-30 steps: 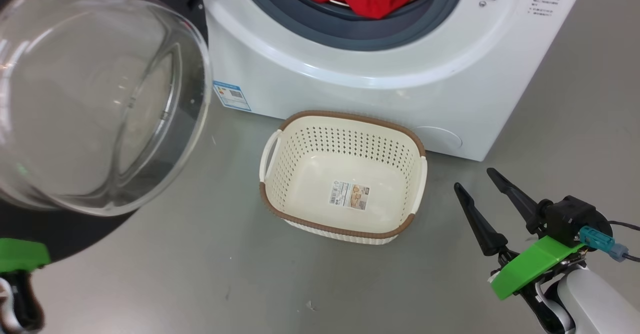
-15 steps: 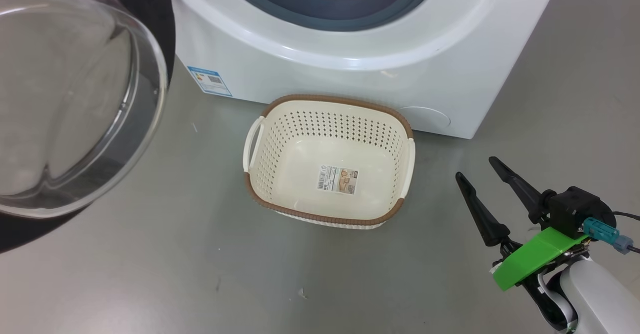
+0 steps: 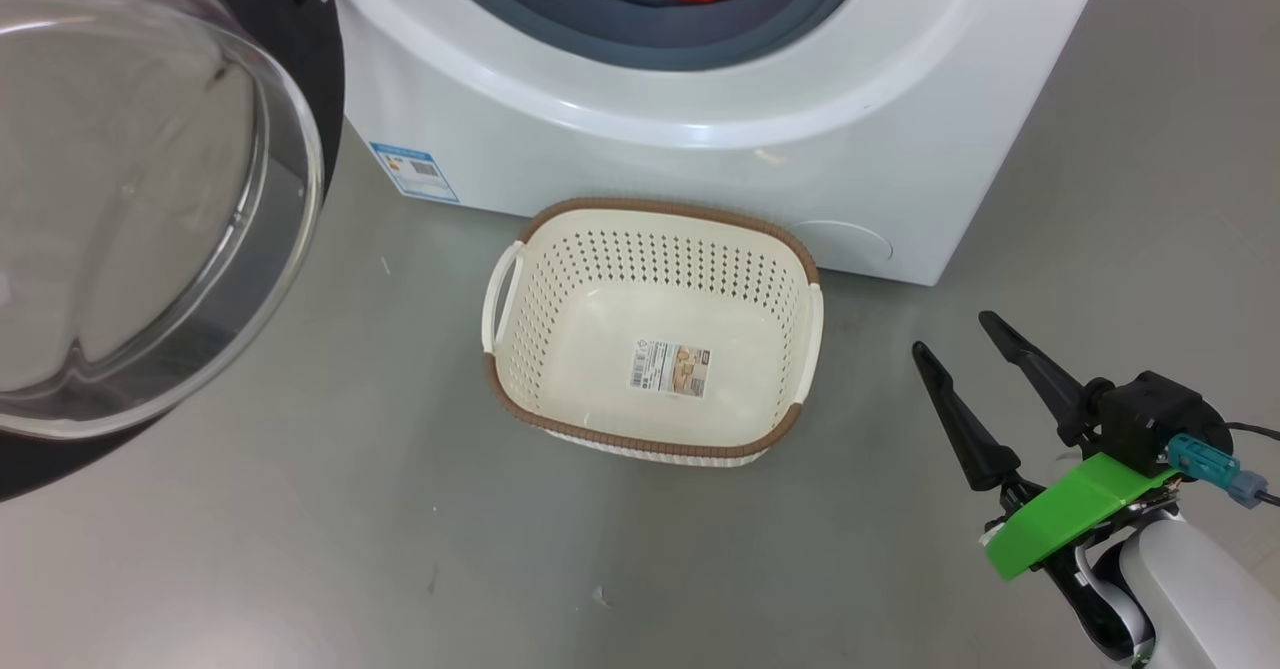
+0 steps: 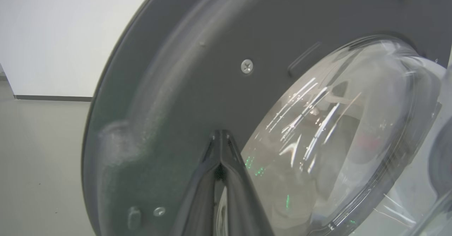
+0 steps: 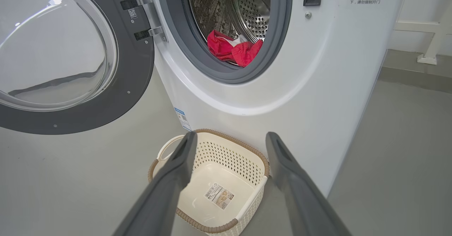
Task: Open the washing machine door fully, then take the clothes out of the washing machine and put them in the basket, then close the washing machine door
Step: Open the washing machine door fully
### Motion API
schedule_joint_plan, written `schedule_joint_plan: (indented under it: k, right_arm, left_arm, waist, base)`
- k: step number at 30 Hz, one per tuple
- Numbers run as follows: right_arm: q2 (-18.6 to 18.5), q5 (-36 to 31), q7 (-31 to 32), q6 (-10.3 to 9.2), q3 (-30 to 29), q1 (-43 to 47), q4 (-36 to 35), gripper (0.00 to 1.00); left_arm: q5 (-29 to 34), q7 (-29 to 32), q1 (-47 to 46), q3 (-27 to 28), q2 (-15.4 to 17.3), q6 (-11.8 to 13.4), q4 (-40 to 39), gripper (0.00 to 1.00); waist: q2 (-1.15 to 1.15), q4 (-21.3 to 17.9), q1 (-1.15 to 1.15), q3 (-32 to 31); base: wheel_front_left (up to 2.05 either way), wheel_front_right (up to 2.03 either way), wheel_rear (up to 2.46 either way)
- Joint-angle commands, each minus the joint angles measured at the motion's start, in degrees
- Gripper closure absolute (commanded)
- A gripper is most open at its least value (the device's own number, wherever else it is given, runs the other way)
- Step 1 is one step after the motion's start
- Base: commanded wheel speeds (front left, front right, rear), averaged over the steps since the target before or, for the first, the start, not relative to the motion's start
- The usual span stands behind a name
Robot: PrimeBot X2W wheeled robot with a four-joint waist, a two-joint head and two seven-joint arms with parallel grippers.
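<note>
Judging by its slack folds, the clothes [image 5: 233, 50] are a soft, light heap of red fabric with a little white showing. They lie low at the front of the perforated steel drum [image 5: 254, 6], just behind the grey gasket [image 5: 275, 52] of the washing machine [image 5: 282, 98]. They should crumple and drape rather than keep a shape, so a pinch into the raised fold nearest the opening looks best. A trailing hem could snag on the gasket lip, and one grab may not bring everything.

The washing machine door [image 5: 60, 52] stands swung out to the robot's left. It is rigid and hinged, and its glass bowl is probably slippery, so the dark rim is the better place to push.

The left end effector [image 4: 220, 140] has its fingers pressed together close against the door's inner face; contact cannot be told. The right end effector [image 3: 952, 334] hangs with fingers apart, holding nothing, beside the basket [image 3: 660, 209], which sits empty on the floor just before the machine.
</note>
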Motion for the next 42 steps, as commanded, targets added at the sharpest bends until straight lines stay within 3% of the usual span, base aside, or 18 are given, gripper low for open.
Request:
schedule_joint_plan:
  k: [1, 8, 14, 17, 18, 19, 32, 42]
  right_arm:
    - [-0.13, -0.72, -0.37, 0.37, 0.62, -0.09, -1.21, 0.0]
    - [0.55, -0.83, -0.37, 0.37, 0.38, 0.88, -0.93, 0.0]
    - [1.43, -1.54, -0.37, 0.37, -0.61, 2.09, -0.91, 0.0]
    - [2.01, -1.99, -0.37, 0.37, -1.35, 2.78, -1.05, 0.0]
    - [2.17, -2.14, -0.37, 0.37, -1.52, 3.05, -1.1, 0.0]
    - [2.3, -2.3, -0.37, 0.37, -1.77, 3.29, -1.22, 0.0]
    - [4.04, -3.88, -0.37, 0.37, -5.8, 6.17, -2.03, 0.0]
    - [4.82, -4.33, -0.37, 0.37, -8.31, 7.13, -2.6, 0.0]
  left_arm:
    - [-0.02, -0.23, -0.44, 1.54, 3.49, -0.28, -1.12, 1.0]
    - [-0.19, -0.23, 2.69, 0.7, 0.74, -1.5, -3.33, 1.0]
    - [-3.4, -0.23, 8.05, -4.47, -3.15, -1.75, -9.0, 1.0]
    - [-4.93, -0.23, 11.39, -7.67, -4.07, -1.76, -12.05, 0.53]
    - [-5.34, -0.23, 12.49, -8.97, -4.2, -1.76, -13.05, 0.09]
    - [-5.73, -0.23, 13.62, -10.17, -4.38, -1.77, -13.9, 0.0]
    - [-9.41, -0.23, 25.58, -22.66, -5.16, -1.77, -25.66, 0.0]
    - [-11.5, -0.23, 29.05, -30.38, -5.28, -1.78, -28.18, 0.0]
  waist:
    - [0.0, 0.14, 0.0, -0.56]
    - [0.0, 0.24, 0.0, -2.97]
    - [0.0, 0.35, 0.0, -5.37]
    - [0.0, 0.23, 0.0, -6.29]
    - [0.0, 0.16, 0.0, -6.55]
    - [0.0, 0.06, 0.0, -6.72]
    - [0.0, -3.69, 0.0, -8.91]
    - [0.0, -7.52, 0.0, -9.06]
  base:
    - [0.0, 0.0, 0.0]
    - [0.0, 0.0, 0.0]
    - [0.0, 0.0, 0.0]
    - [0.0, 0.0, 0.0]
    - [0.0, 0.0, 0.0]
    - [0.0, 0.0, 0.0]
    - [0.0, 0.0, 0.0]
    - [0.0, 0.0, 0.0]
